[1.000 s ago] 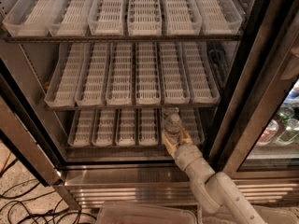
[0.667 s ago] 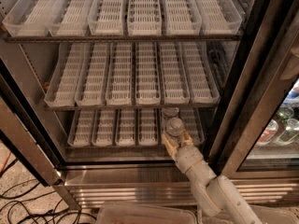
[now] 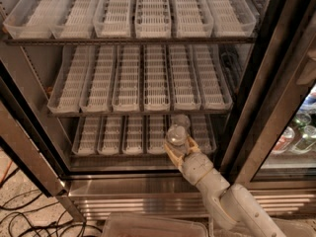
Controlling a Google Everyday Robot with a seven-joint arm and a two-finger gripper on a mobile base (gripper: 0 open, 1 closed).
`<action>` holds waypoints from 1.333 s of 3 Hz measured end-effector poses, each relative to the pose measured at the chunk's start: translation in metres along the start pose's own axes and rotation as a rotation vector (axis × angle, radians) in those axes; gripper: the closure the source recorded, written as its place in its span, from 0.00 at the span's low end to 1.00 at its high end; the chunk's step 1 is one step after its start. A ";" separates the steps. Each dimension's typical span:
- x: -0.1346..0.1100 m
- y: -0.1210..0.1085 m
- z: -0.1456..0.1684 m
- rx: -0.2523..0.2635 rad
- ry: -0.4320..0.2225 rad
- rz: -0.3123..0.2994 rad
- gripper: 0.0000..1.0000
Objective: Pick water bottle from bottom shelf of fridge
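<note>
Camera view: our cream hand (image 3: 180, 149), clamped on the small clear plastic water bottle (image 3: 176, 134) at the front of the dark, white-trayed bottom shelf (image 3: 113, 135), has nudged left; we judge the grip holds, withdrawal beginning.

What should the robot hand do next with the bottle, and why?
Probably lift a little and pull back: the gripper looks shut around the water bottle at the front edge of the bottom shelf, inside the fridge.
</note>
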State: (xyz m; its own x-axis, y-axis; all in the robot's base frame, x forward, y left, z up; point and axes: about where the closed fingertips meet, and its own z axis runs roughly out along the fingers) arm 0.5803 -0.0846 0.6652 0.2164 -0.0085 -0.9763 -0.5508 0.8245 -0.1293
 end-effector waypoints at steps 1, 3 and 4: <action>-0.019 0.020 -0.004 -0.110 0.034 -0.010 1.00; -0.032 0.053 -0.022 -0.402 0.213 0.040 1.00; -0.047 0.058 -0.031 -0.558 0.344 0.016 1.00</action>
State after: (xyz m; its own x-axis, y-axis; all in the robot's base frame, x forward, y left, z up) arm 0.5136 -0.0542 0.6981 -0.0144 -0.2552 -0.9668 -0.9073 0.4096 -0.0946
